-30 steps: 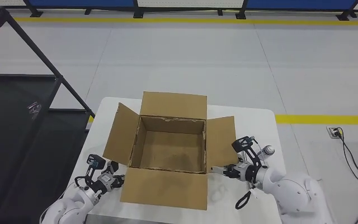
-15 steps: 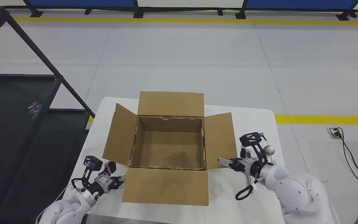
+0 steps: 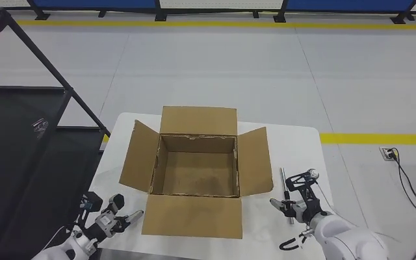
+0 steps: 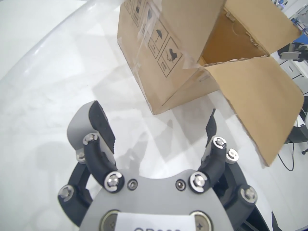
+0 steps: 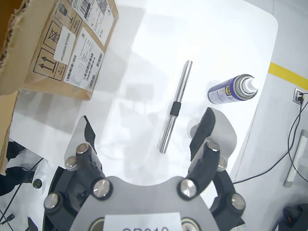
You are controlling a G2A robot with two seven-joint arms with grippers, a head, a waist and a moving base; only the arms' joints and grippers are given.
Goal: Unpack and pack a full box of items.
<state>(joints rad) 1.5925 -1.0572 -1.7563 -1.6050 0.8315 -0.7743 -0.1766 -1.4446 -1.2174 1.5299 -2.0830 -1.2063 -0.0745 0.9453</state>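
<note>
The left hand [image 3: 127, 209] and the right hand [image 3: 289, 195] have drawn back from the open box [image 3: 195, 174] at the middle of the desk [image 3: 292, 140]. Left wrist view: released hand, above bare desk near a box corner. Right wrist view: released hand, with a metal rod [image 5: 176, 106] lying on the desk below it and a spray can [image 5: 231, 91] near.

A glossy pale grey floor [image 3: 214, 65] spreads around the white rounded-corner surface [image 3: 292, 146]. A yellow floor line [image 3: 195, 23] runs along the far side before blue panels [image 3: 91, 2]. Another yellow stripe [image 3: 367, 138] lies right, near a white floor socket [image 3: 389, 153]. A black metal frame [image 3: 64, 89] stands left.
</note>
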